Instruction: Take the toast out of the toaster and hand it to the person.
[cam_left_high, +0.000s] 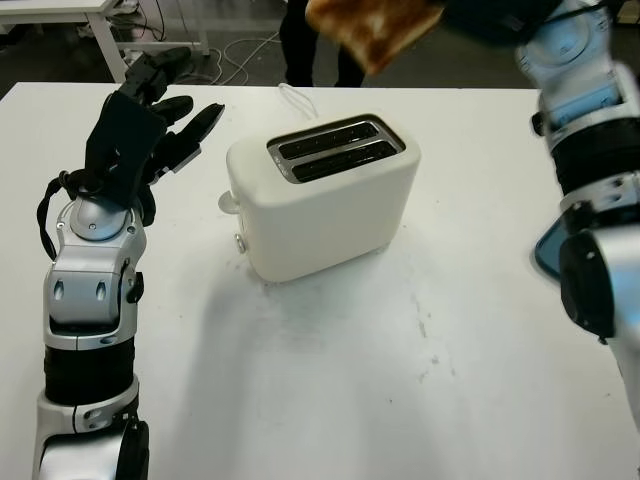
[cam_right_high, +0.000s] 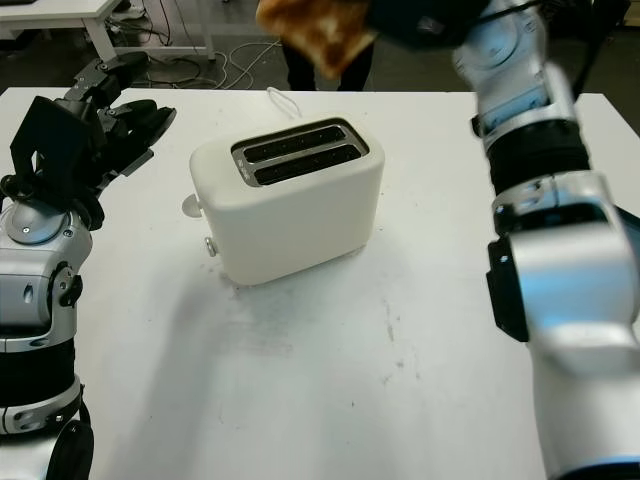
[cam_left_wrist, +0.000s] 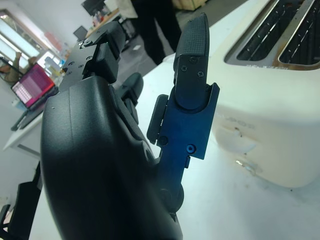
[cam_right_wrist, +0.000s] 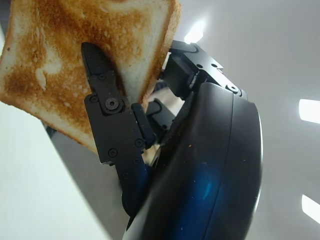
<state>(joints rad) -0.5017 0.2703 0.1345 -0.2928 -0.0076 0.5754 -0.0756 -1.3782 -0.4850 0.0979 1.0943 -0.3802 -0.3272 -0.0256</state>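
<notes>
The right hand (cam_right_wrist: 150, 130) grasps the browned toast (cam_left_high: 375, 25), raised high above the far side of the white two-slot toaster (cam_left_high: 325, 195) toward the standing person (cam_left_high: 310, 45); the left hand (cam_left_high: 145, 125) hovers released, left of the toaster

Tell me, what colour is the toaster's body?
The toaster is cream-white, with dark slots on top. It shows best in the left eye view.
</notes>
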